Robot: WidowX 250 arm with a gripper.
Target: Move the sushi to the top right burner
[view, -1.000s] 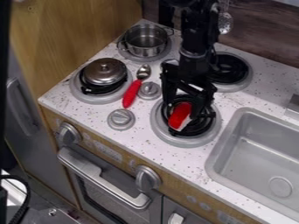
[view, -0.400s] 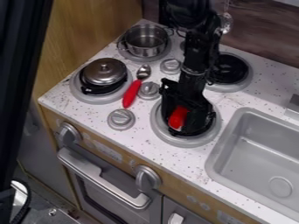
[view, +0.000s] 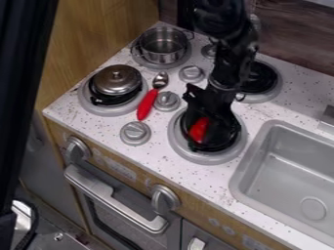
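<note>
Sushi is on the near right burner, guys, a red bit of it peeking out among all that black. The black gripper is right down there with it, but from where I'm standing I can't tell if it's open or has a grip on the thing.

Containers: there's a steel pot on the far left burner, open on top, bare metal walls on view. Near left burner has a dark-bottomed pan with a shiny lid on, so whatever's inside is hidden. Over on the right is the gray sink, round drain and all.

As for the arm, it drops in from the top edge and slants down toward the left, partly overlapping the far right burner from my angle, with the gripper low over the near right one.

Quick headcount: four burners, one pot, one lidded pan, one sink, one red-handled spoon lying between the left burners and the countertop knobs. I count four of those knobs, plus two bigger dials on the front panel.
</note>
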